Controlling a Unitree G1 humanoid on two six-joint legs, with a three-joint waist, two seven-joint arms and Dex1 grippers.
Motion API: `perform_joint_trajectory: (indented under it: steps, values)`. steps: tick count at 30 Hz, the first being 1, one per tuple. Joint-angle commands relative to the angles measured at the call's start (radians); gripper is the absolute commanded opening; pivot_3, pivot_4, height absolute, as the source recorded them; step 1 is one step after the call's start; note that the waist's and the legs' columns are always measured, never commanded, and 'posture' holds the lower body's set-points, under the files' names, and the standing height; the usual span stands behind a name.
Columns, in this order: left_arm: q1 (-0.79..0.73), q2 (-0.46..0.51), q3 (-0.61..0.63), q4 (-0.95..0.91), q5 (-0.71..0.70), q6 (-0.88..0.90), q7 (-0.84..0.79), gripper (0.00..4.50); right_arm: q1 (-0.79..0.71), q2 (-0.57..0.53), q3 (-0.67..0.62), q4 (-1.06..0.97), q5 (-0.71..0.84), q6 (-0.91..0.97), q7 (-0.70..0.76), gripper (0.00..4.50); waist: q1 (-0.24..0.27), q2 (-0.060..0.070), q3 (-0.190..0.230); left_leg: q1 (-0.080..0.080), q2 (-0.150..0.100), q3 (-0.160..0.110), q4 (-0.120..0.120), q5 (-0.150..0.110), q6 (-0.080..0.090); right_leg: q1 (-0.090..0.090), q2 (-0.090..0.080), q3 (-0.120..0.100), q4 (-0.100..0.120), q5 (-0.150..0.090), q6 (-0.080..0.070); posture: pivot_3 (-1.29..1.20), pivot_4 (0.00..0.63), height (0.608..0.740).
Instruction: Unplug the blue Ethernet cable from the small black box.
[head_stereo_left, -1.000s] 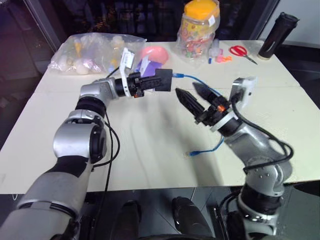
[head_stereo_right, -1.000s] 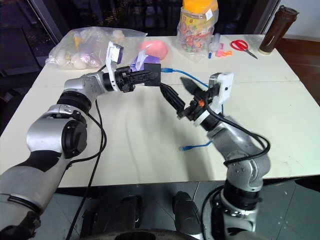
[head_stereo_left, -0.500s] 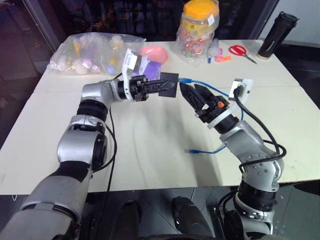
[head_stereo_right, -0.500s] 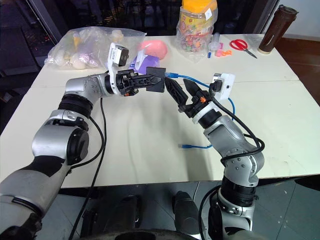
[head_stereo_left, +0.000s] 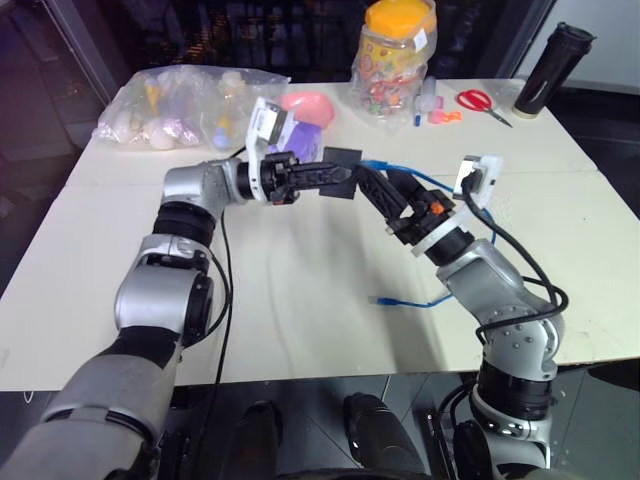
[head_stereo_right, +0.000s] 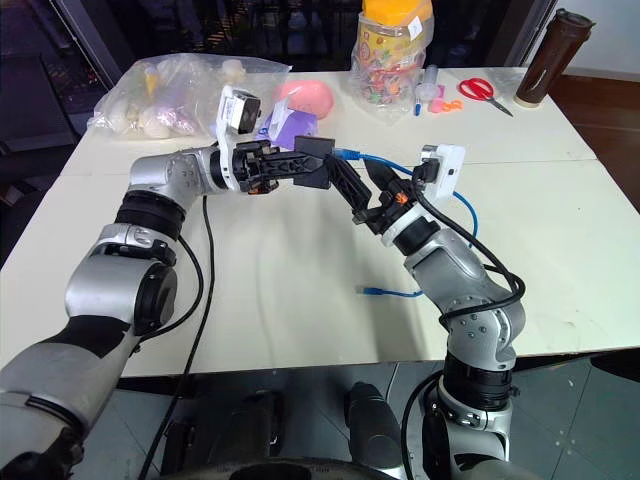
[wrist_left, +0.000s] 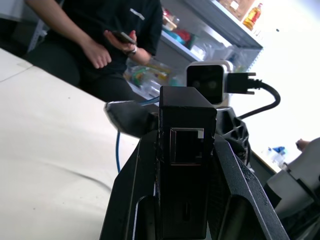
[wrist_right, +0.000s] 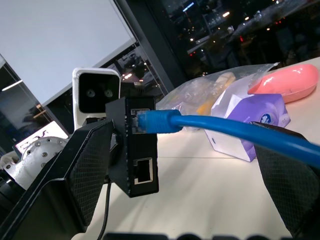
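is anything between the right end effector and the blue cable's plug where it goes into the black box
Nothing visible blocks it. The right end effector is open, and the blue Ethernet cable runs between its fingers to the plug seated in the small black box, which the left end effector holds shut above the table.

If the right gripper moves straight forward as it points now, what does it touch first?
Probably the blue Ethernet cable near its plug, which lies between the open right gripper fingers; behind it is the small black box. Depth is uncertain.

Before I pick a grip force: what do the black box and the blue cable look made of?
The small black box looks like hard matte plastic: flat faces, crisp edges, dull sheen. The blue Ethernet cable looks rubbery or vinyl-jacketed: smooth, slightly glossy, bending freely.
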Motion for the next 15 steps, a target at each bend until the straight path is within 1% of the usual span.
perform_joint_trajectory:
  steps: [1,3,4,6,8,10,15]
  values:
    - [0.004,0.011,0.012,-0.045,-0.049,0.031,-0.007,0.52,-0.013,-0.004,0.005,-0.019,0.027,-0.026,0.006,4.21,0.0,0.0,0.0,0.0,0.0,0.0,0.0,0.0,0.0,0.0,0.0,0.0,0.0,0.0,0.0,0.0,0.15,0.74]
    - [0.014,0.013,0.001,-0.062,-0.058,0.039,-0.007,0.52,-0.015,-0.002,0.006,-0.015,0.035,-0.034,0.007,3.61,-0.001,0.0,0.0,0.0,0.0,0.0,0.0,0.0,0.0,0.0,0.0,0.0,0.0,0.0,0.0,0.0,0.15,0.74]
    - [0.017,0.014,-0.001,-0.065,-0.06,0.041,-0.007,0.52,-0.016,-0.002,0.006,-0.013,0.041,-0.039,0.008,3.15,-0.001,0.0,0.0,0.0,0.0,0.0,0.0,0.0,0.0,0.0,0.0,0.0,0.0,0.0,0.0,0.0,0.15,0.74]
    - [0.023,0.015,-0.001,-0.072,-0.061,0.044,-0.007,0.52,-0.016,-0.003,0.009,-0.014,0.051,-0.047,0.006,2.05,-0.001,0.0,0.0,0.0,0.0,0.0,0.0,0.0,0.0,0.0,0.0,0.0,0.0,0.0,0.0,0.0,0.15,0.74]
    - [0.027,0.015,-0.001,-0.075,-0.062,0.047,-0.007,0.52,-0.014,-0.007,0.014,-0.014,0.059,-0.052,0.005,1.14,-0.001,0.0,0.0,0.0,0.0,0.0,0.0,0.0,0.0,0.0,0.0,0.0,0.0,0.0,0.0,0.0,0.15,0.74]
    - [0.031,0.014,-0.002,-0.078,-0.061,0.048,-0.007,0.52,-0.01,-0.009,0.02,-0.014,0.066,-0.056,0.005,0.05,0.0,0.0,0.0,0.0,0.0,0.0,0.0,0.0,0.0,0.0,0.0,0.0,0.0,0.0,0.0,0.0,0.15,0.74]
    - [0.026,0.008,0.009,-0.072,-0.056,0.047,-0.007,0.52,-0.002,-0.01,0.039,-0.014,0.076,-0.057,-0.003,0.05,0.0,0.0,0.0,0.0,0.0,0.0,0.0,0.0,0.0,0.0,0.0,0.0,-0.001,0.0,0.0,0.0,0.15,0.74]
